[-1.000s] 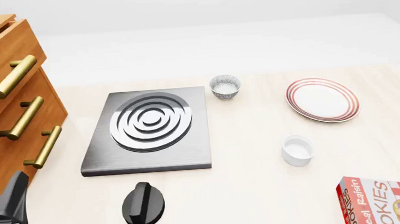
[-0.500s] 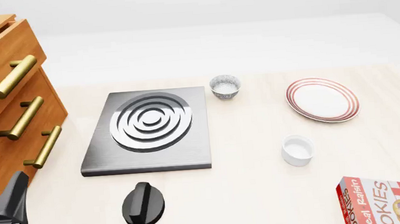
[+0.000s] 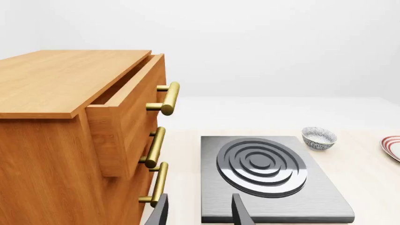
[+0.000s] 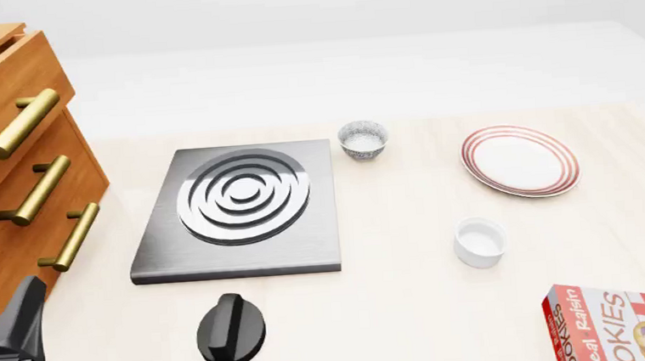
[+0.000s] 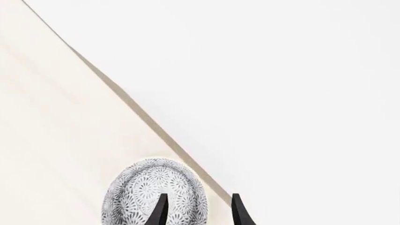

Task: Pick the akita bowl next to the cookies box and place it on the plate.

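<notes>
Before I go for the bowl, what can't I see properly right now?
- Cookies box: front view, cut off by the bottom-right corner.
- Akita bowl by the right pincer: right wrist view crops it; outside the front view.
- Plate: left wrist view, cut off by the frame edge.

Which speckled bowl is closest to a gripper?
The speckled grey-and-white bowl by the table's edge, right at the right gripper, not the one beside the stove plate.

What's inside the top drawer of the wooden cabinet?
The top drawer of the cabinet is pulled partly open, but only a dark gap shows behind its front. Whatever may be inside is hidden by the cabinet top.
</notes>
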`<state>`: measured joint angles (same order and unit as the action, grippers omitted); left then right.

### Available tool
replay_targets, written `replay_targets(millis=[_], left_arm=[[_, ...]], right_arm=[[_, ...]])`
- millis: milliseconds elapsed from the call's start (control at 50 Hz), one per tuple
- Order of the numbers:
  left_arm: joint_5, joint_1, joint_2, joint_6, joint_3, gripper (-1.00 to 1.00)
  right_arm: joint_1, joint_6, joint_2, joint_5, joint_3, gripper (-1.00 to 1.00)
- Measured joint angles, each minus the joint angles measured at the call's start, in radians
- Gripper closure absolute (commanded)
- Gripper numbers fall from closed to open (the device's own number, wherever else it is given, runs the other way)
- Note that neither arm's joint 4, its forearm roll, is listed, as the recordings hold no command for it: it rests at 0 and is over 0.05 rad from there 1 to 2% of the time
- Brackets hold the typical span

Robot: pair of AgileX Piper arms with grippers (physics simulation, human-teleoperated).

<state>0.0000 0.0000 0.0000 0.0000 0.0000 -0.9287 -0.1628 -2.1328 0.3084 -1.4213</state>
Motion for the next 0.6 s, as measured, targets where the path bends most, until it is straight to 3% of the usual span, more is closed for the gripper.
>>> replay_targets(millis=[320, 340, 600], left_arm=[[0.000, 0.000, 0.000, 0.000, 0.000, -1.00], [0.000, 0.000, 0.000, 0.000, 0.000, -1.00], [0.000, 0.000, 0.000, 0.000, 0.000, -1.00]], right_arm=[[-0.002, -0.009, -0.015, -0.010, 0.007, -1.00], [-0.002, -0.010, -0.014, -0.011, 0.007, 1.00], [0.001, -0.023, 0.001, -0.010, 0.002, 1.00]])
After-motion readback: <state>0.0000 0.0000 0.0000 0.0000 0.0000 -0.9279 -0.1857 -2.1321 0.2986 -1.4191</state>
